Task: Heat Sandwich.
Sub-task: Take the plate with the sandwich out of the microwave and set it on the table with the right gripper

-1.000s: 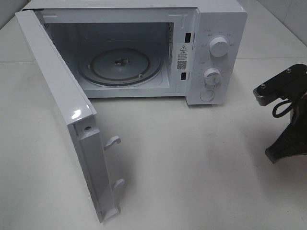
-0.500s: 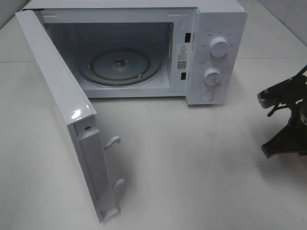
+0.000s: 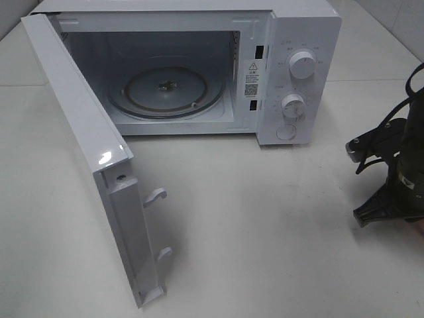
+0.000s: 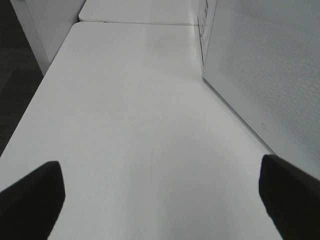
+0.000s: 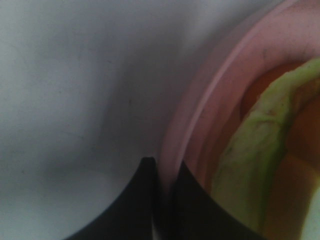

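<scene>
Right arm [image 3: 391,179] is shifting leftward and lower at the exterior frame's right edge. Left wrist view: left gripper [image 4: 160,200] is hovering wide open over table [image 4: 125,110]. Right wrist view: right gripper [image 5: 162,200] is pinching pink plate [image 5: 200,105] rim, sandwich [image 5: 255,165] sitting lower right.

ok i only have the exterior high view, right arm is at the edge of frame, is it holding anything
Observer: Yes. In the right wrist view the right gripper is shut on the rim of a pink plate.
Operator: is the sandwich on it
Observer: The sandwich sits on that plate; pale green and orange filling shows, close up and blurred.
Operator: and the left arm, can't see it at all
Observer: The left wrist view shows the left gripper open and empty above the white table, beside the microwave door.
</scene>
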Robot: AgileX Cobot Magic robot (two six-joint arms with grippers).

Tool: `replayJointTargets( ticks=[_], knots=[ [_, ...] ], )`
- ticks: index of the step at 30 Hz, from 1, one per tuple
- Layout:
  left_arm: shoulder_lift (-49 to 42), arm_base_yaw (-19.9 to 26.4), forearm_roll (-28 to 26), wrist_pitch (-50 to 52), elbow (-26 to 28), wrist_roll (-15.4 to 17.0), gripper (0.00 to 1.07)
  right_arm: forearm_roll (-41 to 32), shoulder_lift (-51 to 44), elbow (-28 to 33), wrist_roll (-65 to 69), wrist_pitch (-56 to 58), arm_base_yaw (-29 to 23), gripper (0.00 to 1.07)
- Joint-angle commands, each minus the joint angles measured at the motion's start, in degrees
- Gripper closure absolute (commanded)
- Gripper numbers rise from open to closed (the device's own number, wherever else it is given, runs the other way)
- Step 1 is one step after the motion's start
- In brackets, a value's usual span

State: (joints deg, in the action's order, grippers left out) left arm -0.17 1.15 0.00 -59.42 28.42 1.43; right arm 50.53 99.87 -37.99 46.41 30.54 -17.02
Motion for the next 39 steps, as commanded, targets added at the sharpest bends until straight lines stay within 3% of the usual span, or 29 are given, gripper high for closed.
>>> replayJointTargets(
  ticks=[1, 17, 22, 26, 27, 28, 30, 35, 39],
  knots=[
    [-1.26, 0.17, -0.63, 0.52, -0.11, 0.17, 0.05, 3.67, 1.78, -0.17, 2.46, 0.06, 0.4, 1.07],
    [-1.26, 0.17, -0.63, 0.52, -0.11, 0.17, 0.05, 3.67, 3.67, -0.17, 1.95, -2.86, 0.4, 1.03],
    [-1.26, 0.17, -0.63, 0.52, -0.11, 0.17, 0.05, 3.5, 3.67, -0.17, 1.95, -2.69, 0.4, 0.96],
    [-1.26, 0.17, -0.63, 0.52, -0.11, 0.17, 0.05, 2.86, 3.21, -0.57, 1.95, -1.32, 0.4, 0.79],
    [-1.26, 0.17, -0.63, 0.52, -0.11, 0.17, 0.05, 2.86, 3.21, -0.57, 1.95, -1.32, 0.4, 0.79],
    [-1.26, 0.17, -0.63, 0.52, -0.11, 0.17, 0.05, 2.41, 2.46, -1.09, 1.95, -0.52, 0.4, 0.69],
    [-1.26, 0.17, -0.63, 0.52, -0.11, 0.17, 0.05, 1.32, 1.66, -1.49, 1.43, 0.4, 0.4, 0.61],
    [-1.26, 0.17, -0.63, 0.52, -0.11, 0.17, 0.05, -4.01, -1.83, -1.55, -3.78, 0.46, 0.29, 0.49],
    [-1.26, 0.17, -0.63, 0.52, -0.11, 0.17, 0.05, -8.08, -6.07, -1.55, -7.85, 0.23, 0.29, 0.48]
  ],
)
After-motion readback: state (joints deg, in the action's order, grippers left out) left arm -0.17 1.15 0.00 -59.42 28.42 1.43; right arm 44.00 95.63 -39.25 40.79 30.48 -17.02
